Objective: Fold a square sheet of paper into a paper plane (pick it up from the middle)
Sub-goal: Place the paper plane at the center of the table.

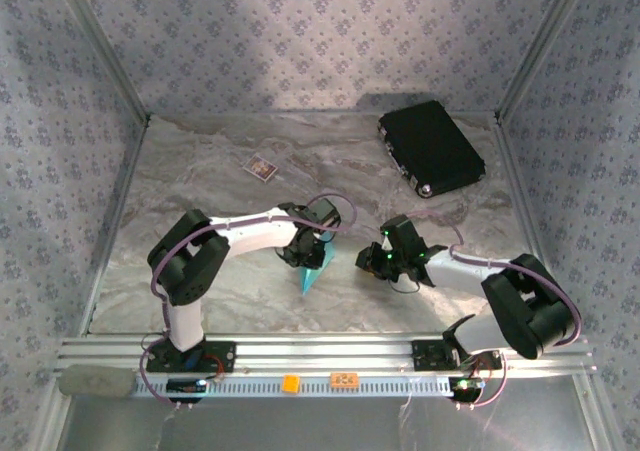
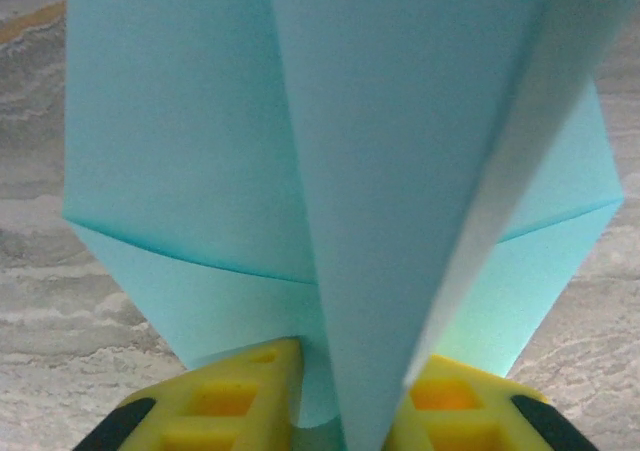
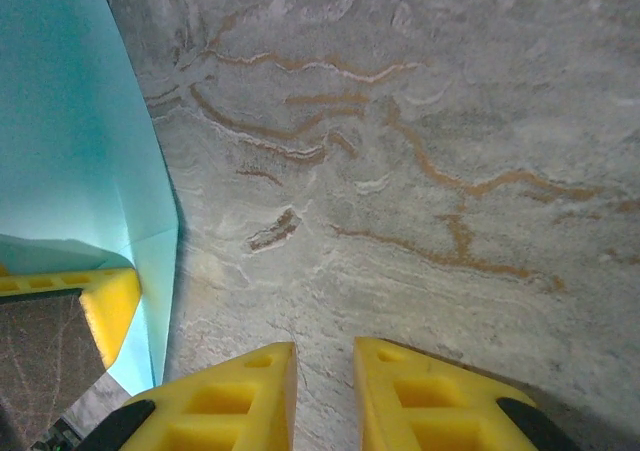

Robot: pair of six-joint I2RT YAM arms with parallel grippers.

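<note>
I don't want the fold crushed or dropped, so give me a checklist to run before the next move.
1. The paper plane sits between the fingers of the left gripper: ok.
2. Left grip firm on it: cannot tell.
3. The right gripper is empty, jaws slightly apart: ok.
4. Right gripper apart from the paper, which lies beside it: ok.
5. The black case and small card are away from both grippers: ok.

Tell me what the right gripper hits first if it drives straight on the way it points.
Probably the bare table: the right gripper points down at it with nothing between. The plane is off to one side, outside that line.
</note>
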